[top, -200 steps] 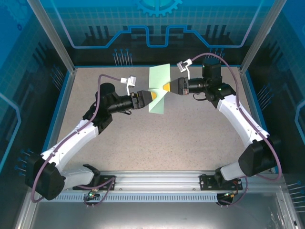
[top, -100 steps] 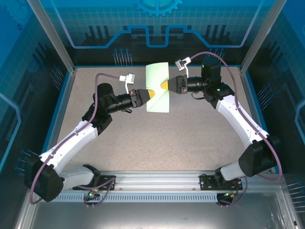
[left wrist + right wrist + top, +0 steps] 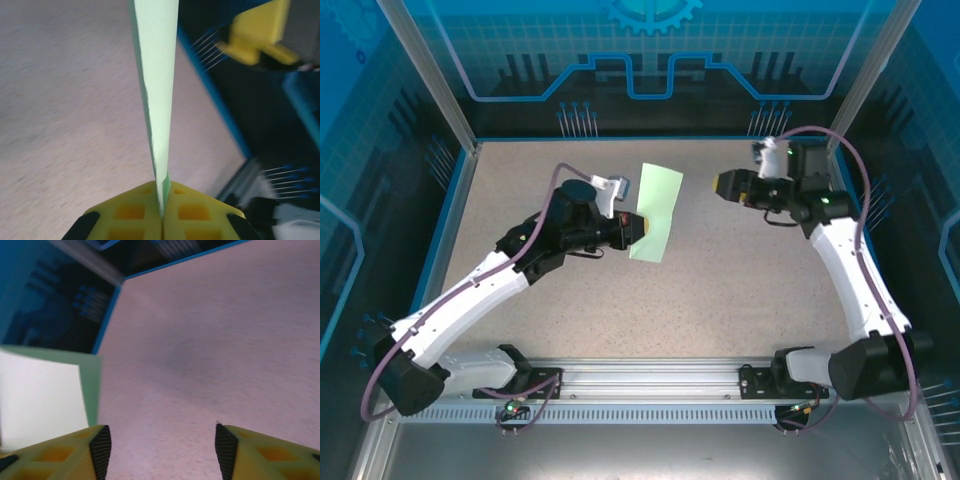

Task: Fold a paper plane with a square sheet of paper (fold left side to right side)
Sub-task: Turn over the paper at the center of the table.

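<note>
While the left fingers (image 3: 636,228) are pinching fully shut on the left edge of the square sheet of paper (image 3: 657,205), the sheet is standing out from them as a narrow pale green rectangle over the far middle of the counter (image 3: 720,290). Seen from the left wrist, it is showing edge-on, with two layers lying together and running up from the seam of the yellow tips. Whether its far end is touching the counter I cannot tell. To the right, the right fingers (image 3: 723,184) are hanging well apart from the sheet, spread wide and gripping nothing. In the right wrist view, bare counter is showing between them and the sheet is lying off to their left. Judging by the halved outline, the left-to-right fold is looking made, though the crease may be needing a firm press. No point, slanted nose folds or wings are showing yet, so most of the plane is waiting to be folded.
</note>
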`<move>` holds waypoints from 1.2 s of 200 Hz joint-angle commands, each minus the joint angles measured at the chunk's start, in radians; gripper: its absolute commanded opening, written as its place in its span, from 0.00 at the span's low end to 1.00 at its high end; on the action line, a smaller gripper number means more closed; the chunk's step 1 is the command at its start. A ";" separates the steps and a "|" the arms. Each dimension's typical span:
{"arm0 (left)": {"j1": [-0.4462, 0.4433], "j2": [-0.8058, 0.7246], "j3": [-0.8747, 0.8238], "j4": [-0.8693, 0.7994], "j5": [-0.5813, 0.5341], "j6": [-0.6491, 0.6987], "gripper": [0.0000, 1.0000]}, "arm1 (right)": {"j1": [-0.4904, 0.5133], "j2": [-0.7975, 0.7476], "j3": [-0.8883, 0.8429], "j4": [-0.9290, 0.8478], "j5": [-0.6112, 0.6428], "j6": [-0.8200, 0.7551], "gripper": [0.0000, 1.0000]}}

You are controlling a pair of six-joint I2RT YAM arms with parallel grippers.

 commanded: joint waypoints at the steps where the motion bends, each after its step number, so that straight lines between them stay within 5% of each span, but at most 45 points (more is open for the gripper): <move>1: -0.066 0.078 0.058 -0.295 -0.297 0.068 0.05 | -0.095 -0.072 -0.091 -0.062 0.091 0.001 0.67; 44: -0.192 0.333 0.212 -0.586 -0.645 -0.081 0.00 | -0.219 -0.113 -0.161 -0.078 0.010 -0.030 0.77; 83: -0.242 0.608 0.367 -0.787 -0.774 -0.231 0.00 | -0.249 -0.127 -0.194 -0.078 -0.020 -0.044 0.90; 93: -0.243 0.658 0.388 -0.799 -0.772 -0.249 0.00 | -0.252 -0.131 -0.200 -0.080 -0.020 -0.049 0.99; 151: -0.243 0.898 0.496 -0.860 -0.723 -0.294 0.00 | -0.287 -0.144 -0.230 -0.080 -0.059 -0.060 0.99; 240: -0.214 0.982 0.512 -0.643 -0.398 -0.237 0.01 | -0.330 -0.116 -0.265 -0.055 -0.186 -0.048 0.99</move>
